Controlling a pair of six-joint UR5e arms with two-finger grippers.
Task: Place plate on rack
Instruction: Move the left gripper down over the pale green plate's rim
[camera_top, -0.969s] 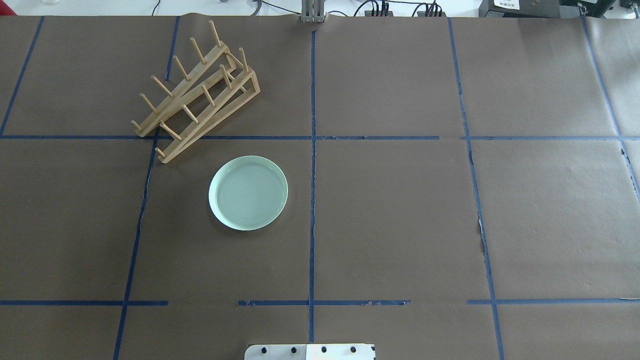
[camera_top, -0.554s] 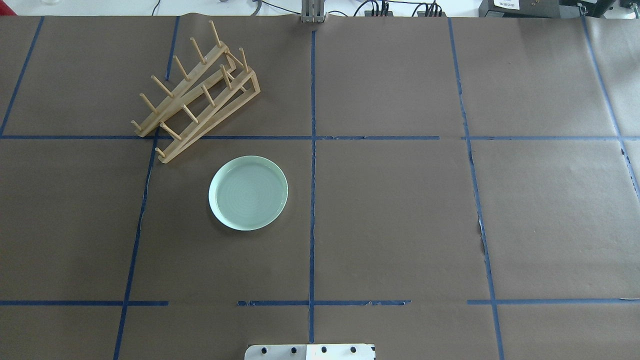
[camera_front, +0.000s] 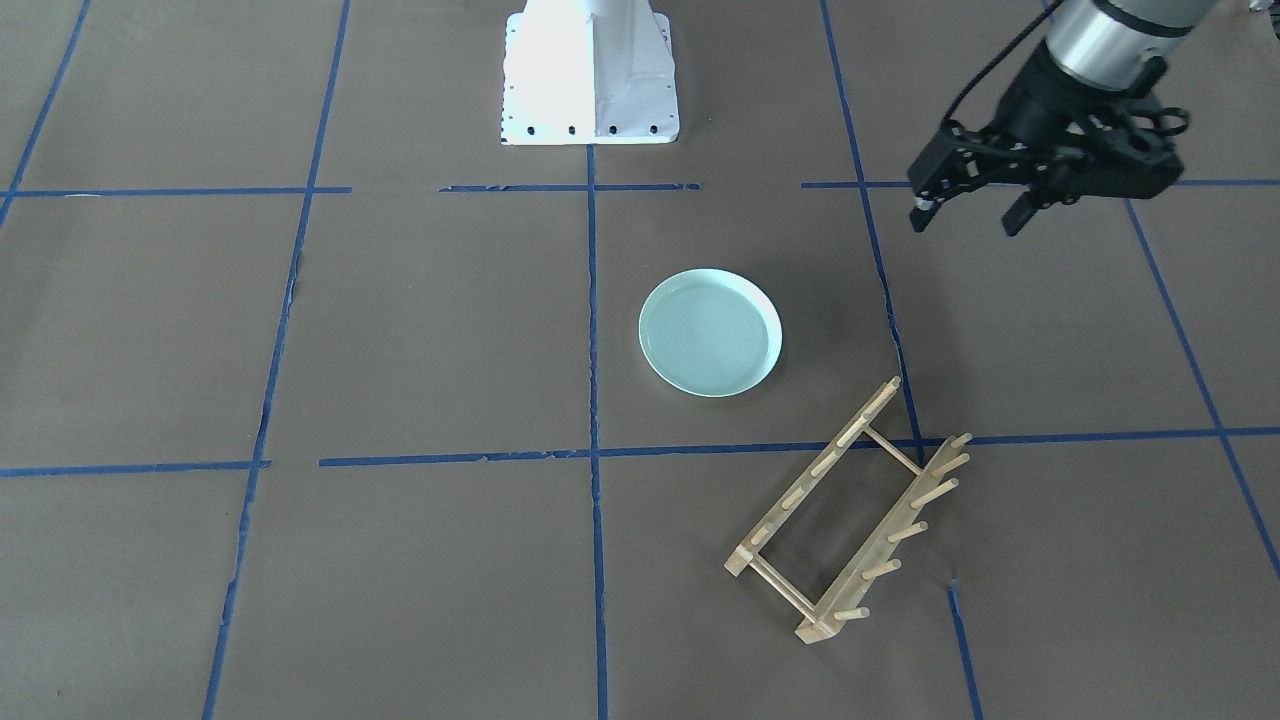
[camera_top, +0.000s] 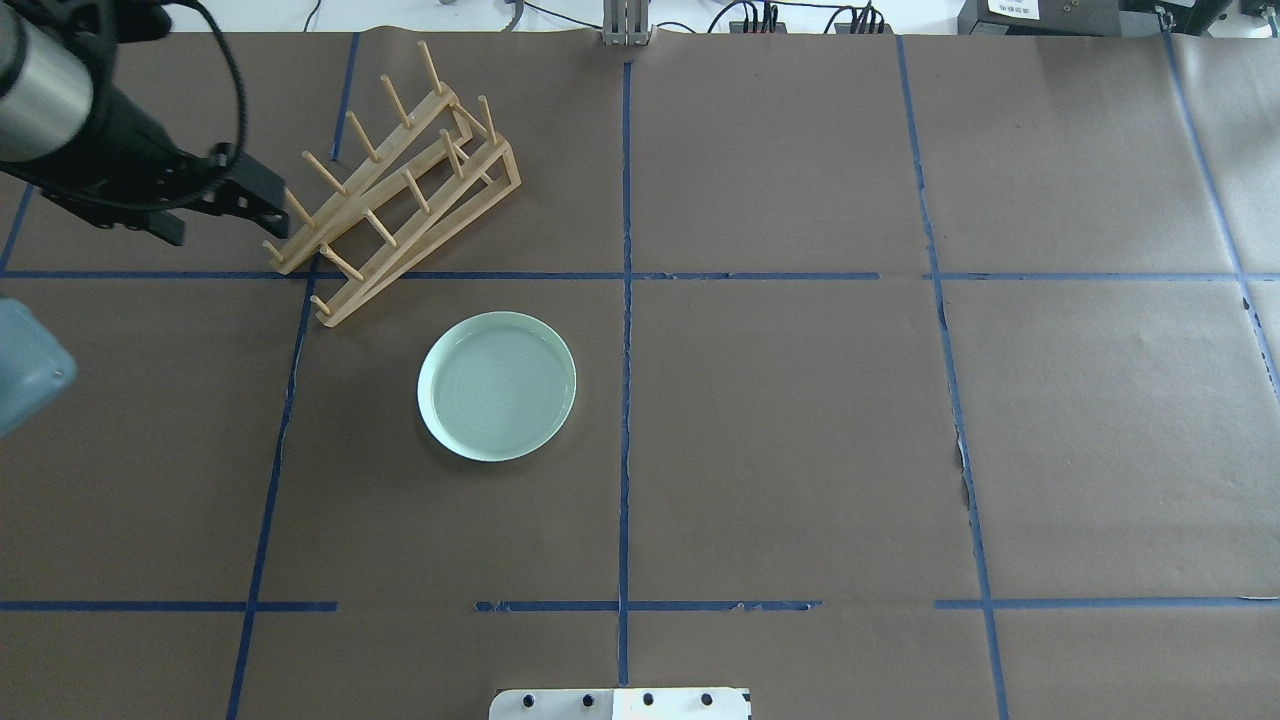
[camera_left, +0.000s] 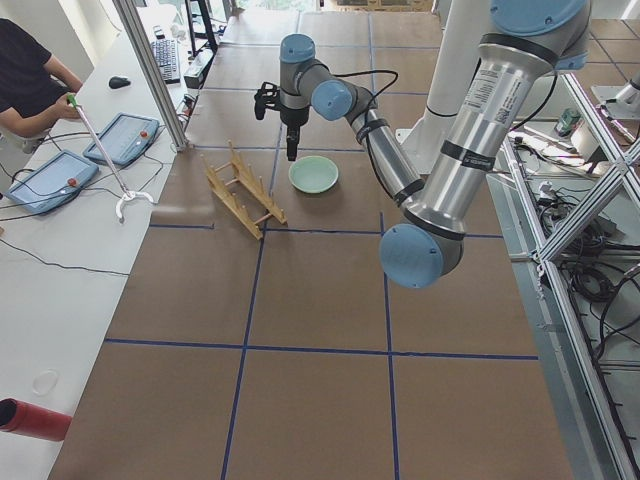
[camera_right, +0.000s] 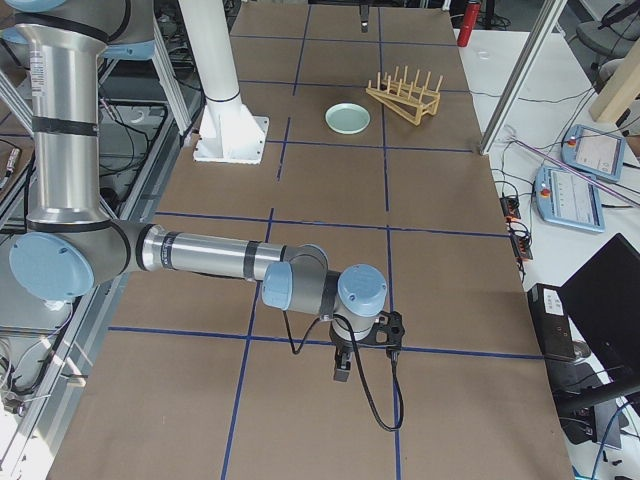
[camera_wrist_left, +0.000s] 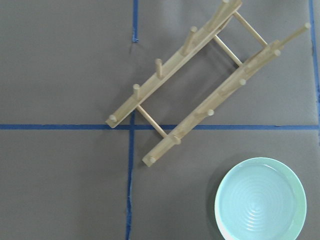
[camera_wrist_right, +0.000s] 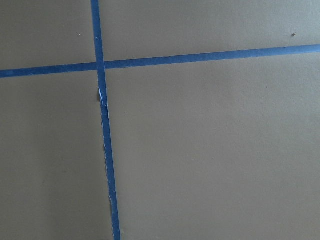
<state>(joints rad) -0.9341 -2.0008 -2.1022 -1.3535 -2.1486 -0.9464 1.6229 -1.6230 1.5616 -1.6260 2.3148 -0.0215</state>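
Brown paper crossed by blue tape lines covers the table (camera_top: 800, 450) where a two-armed robot works at a dish-stacking task. At centre, the plate (camera_front: 710, 332), pale mint green with faint rings, lies flat on the paper, right side up and untouched. Just beside it, but not touching, stands the rack (camera_front: 815, 475), a light-wood frame set at a slant to the tape grid, its two rows of pegs upright and every slot bare.

From the front, the left gripper (camera_front: 966, 218) hangs in the air off to the robot's left of both items, its two black fingers spread wide apart with nothing between them. From overhead, one fingertip appears to overlap the rack's end peg, but the side camera shows the tool raised clear of the wood. The left wrist camera looks straight down on the rack and the plate below it.

At the far end of the table, the right gripper (camera_right: 343, 368) points down from well above a blue tape line, well apart from plate and rack. It appears only in the side view, its fingers wide apart; its own wrist camera shows only paper and tape.
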